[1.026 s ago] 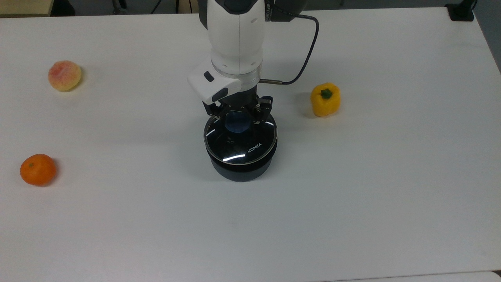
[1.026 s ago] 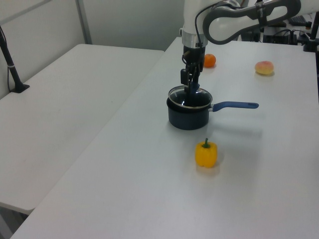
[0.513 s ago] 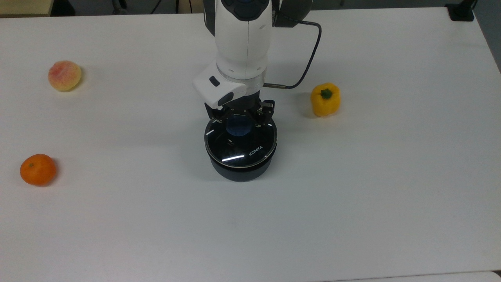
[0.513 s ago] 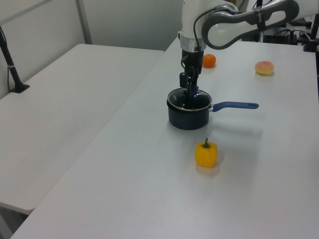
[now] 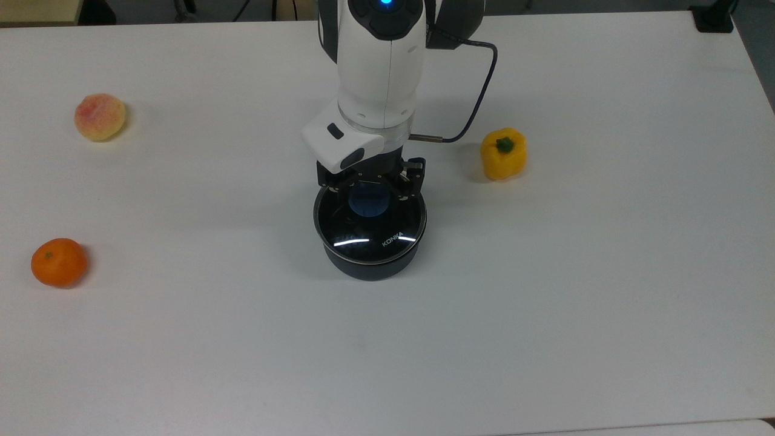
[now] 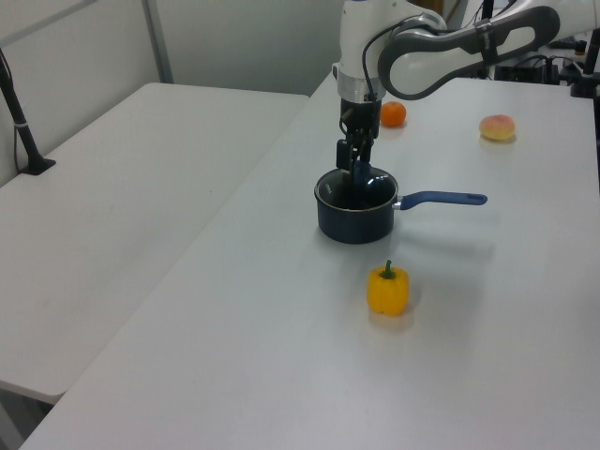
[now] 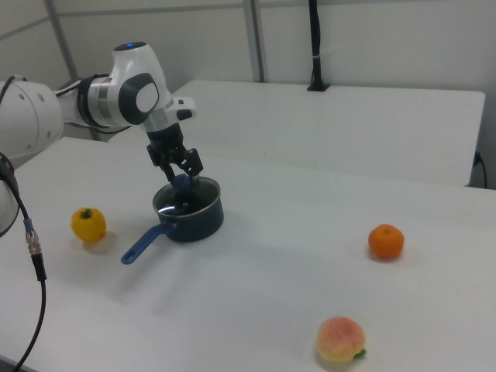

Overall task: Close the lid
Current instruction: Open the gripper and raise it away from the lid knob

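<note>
The lid (image 5: pixel 370 225) sits flat on the pan (image 5: pixel 370 266) in the middle of the white worktop (image 5: pixel 545 303), its rim level with the pan's edge. The tool (image 5: pixel 370 186) stands straight over it, fingers opening to let go of the blue knob (image 5: pixel 369 201). In the left view the pan's blue handle (image 6: pixel 441 199) points to the left view's right. A yellow pepper (image 5: pixel 503 154) lies on the top view's right, with a peach (image 5: pixel 100 117) and an orange (image 5: pixel 59 262) well apart on the top view's left.
</note>
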Robot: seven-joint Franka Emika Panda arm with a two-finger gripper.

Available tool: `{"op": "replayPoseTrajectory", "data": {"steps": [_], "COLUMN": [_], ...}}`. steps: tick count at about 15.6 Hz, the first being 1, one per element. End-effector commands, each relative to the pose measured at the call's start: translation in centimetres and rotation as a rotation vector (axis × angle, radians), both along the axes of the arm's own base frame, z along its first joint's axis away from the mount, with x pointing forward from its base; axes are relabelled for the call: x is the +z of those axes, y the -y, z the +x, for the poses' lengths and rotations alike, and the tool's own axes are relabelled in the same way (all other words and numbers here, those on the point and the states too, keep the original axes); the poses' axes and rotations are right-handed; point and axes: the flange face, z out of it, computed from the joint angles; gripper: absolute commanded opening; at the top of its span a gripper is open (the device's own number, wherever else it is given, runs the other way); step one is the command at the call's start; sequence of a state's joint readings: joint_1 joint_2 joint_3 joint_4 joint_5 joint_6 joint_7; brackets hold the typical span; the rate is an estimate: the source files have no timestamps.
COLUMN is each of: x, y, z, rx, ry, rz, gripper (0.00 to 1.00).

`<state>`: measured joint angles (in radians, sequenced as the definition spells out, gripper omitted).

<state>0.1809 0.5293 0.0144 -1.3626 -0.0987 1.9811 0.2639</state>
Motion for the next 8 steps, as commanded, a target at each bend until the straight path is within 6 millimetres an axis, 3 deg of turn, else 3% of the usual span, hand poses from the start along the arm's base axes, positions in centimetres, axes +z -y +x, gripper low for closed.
{"op": "replayPoseTrajectory", "data": {"steps": [1, 4, 8], "x": [1.0, 4.0, 9.7], "y": [0.2, 0.7, 4.7], "z": [0.2, -0.3, -2.4], "rx": [-0.017, -0.028, -0.084], "ry": [0.03, 0.061, 0.046], "rz": [-0.007, 0.009, -0.002], "gripper": [1.0, 1.0, 1.0]}}
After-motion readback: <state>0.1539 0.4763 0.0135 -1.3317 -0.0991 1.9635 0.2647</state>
